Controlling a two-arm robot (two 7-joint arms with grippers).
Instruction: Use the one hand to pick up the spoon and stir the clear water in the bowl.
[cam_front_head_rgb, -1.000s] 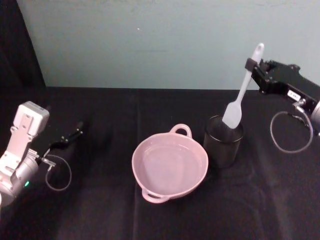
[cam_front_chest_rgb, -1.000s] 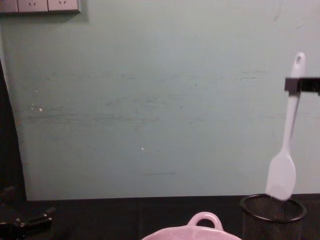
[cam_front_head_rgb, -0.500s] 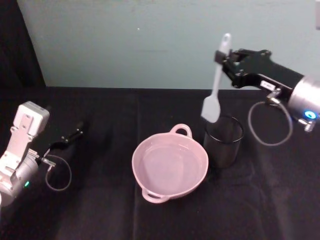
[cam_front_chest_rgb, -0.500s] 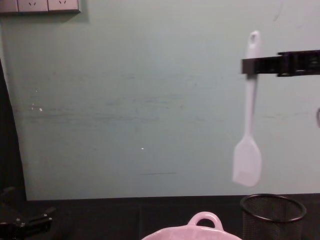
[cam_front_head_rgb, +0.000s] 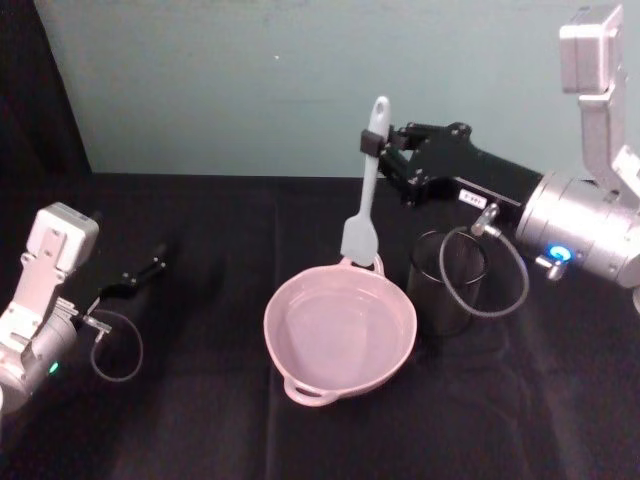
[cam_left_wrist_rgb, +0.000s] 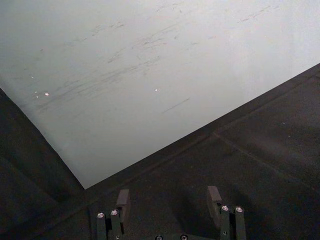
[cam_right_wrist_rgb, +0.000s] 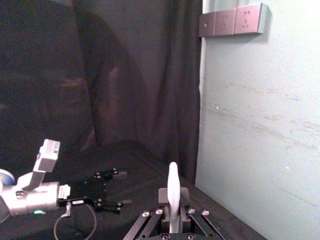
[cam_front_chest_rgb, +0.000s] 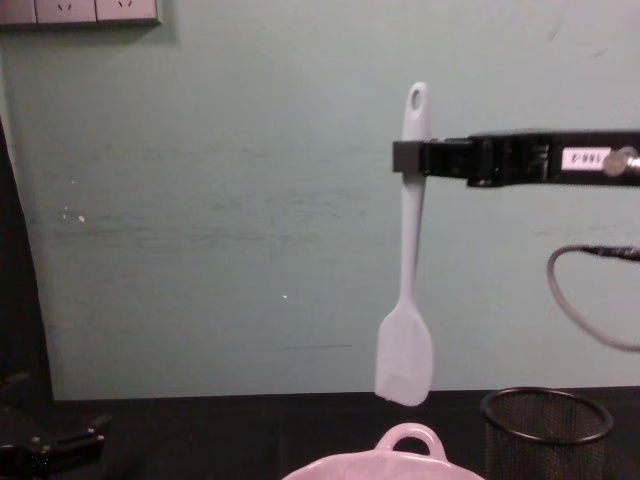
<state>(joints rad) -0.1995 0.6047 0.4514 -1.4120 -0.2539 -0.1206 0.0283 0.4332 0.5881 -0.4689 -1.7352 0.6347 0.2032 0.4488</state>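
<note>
Jaws of the right gripper (cam_front_head_rgb: 379, 143) are shut tight on the upper handle of the spoon (cam_front_head_rgb: 363, 195), just below the oval hole at its end. That end sticks up above the grip, and the rest of the handle and the flat head hang straight down below it.

Nearest, at the lower middle of the head view, the pink bowl (cam_front_head_rgb: 270, 322) sits on the black table (cam_front_head_rgb: 200, 420), with clear water in it. Just right of the bowl stands a black mesh cup (cam_front_head_rgb: 445, 290), and a grey cable (cam_front_head_rgb: 500, 285) loops in front of it. At the lower left of that view the left gripper (cam_front_head_rgb: 150, 268) rests low over the table, well apart from the bowl. Its own wrist view shows its fingers (cam_left_wrist_rgb: 122, 200) spread wide with nothing between them.

Farther back, the chest view shows the spoon (cam_front_chest_rgb: 408, 250) upright. Its head is in the air above the bowl's (cam_front_chest_rgb: 408, 440) loop handle, close to it but not touching. The right gripper (cam_front_chest_rgb: 410, 157) reaches in level from the right edge, in front of the pale green wall (cam_front_chest_rgb: 200, 200). In the right wrist view the spoon (cam_right_wrist_rgb: 173, 192) stands up between the shut jaws of the right gripper (cam_right_wrist_rgb: 172, 210).
</note>
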